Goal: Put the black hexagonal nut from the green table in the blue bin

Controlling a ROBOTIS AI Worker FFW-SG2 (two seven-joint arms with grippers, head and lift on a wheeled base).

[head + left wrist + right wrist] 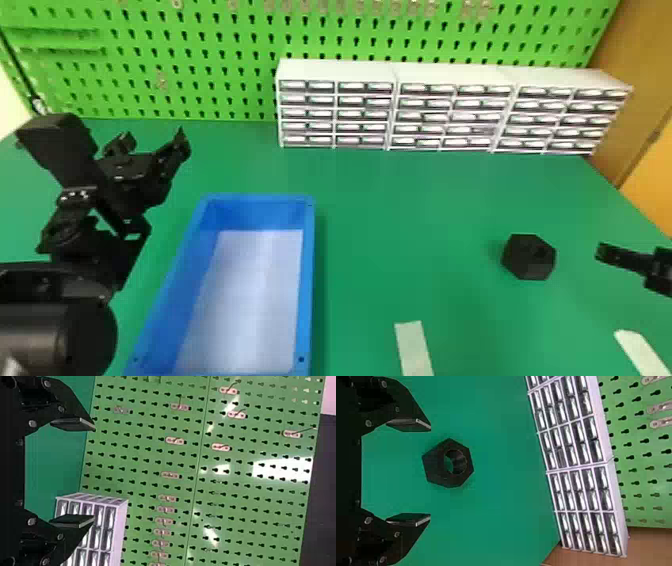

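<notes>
From where I stand, the black hexagonal nut (529, 257) is sitting on the green table (380, 200), just in front of the fingers of the right gripper (625, 259) and not touching them. Those fingers are spread wide with nothing pinched; seen from that wrist, the nut lines up with the gap between them, its round hole in view. Over on the other side, the left gripper (154, 139) has its fingers spread too, also empty, up above the table. The blue bin (311, 280) lies on the table to the right of the left fingers and closer to the robot, well apart from the nut and with nothing in it. Beyond both pairs of fingers stand the white drawer cabinets (457, 117), backed by the green pegboard (225, 60). One pale strip (414, 350) lies nearer the robot than the nut, left of the right fingers.
</notes>
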